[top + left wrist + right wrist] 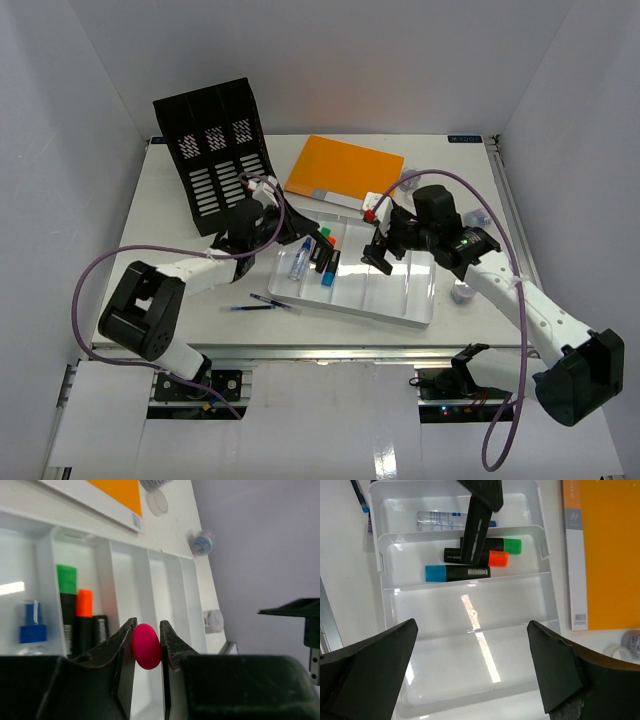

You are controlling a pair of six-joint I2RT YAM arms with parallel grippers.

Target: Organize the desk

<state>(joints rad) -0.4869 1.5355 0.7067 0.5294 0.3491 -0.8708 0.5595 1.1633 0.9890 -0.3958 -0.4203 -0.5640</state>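
Left hand (147, 630) pinching a pink oval piece (146, 652), right hand (472, 630) spread wide.
Both hang over the white compartmented tray (470, 675), which rests on the worktop (250, 325); the worktop lies below and around them, reaching well past the tray to an orange folder (345, 168) and a black rack (215, 150).

text: none legible | marker (465, 572) label: blurred | notebook (610, 555) barcode: unreadable

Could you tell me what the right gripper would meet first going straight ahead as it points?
Most likely the piece held by the left gripper, though depth is unclear.
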